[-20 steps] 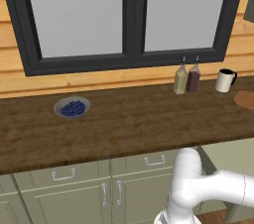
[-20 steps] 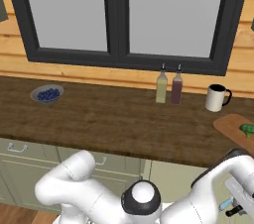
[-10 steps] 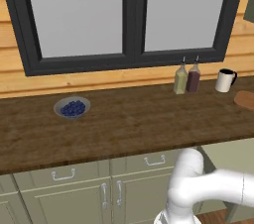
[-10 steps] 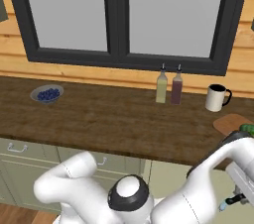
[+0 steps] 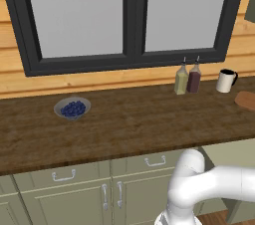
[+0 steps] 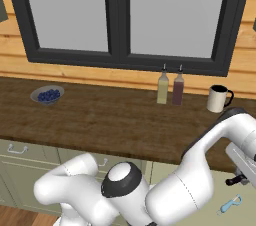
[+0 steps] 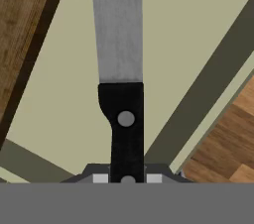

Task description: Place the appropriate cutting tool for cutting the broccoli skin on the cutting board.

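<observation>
Dark counter [image 5: 129, 119] carries a bowl [image 5: 72, 108] of blueberries; gripper [image 7: 126, 178] clamps a knife [image 7: 119, 69], blade apparently pointing straight ahead.

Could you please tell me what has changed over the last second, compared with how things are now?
In the right base view the arm has swung up and leftward, and now hides the cutting board's end on the counter. The gripper stays shut on the knife, gripping its black handle with the grey blade pointing away. The blueberry bowl, the two bottles and the white mug have not moved.
</observation>
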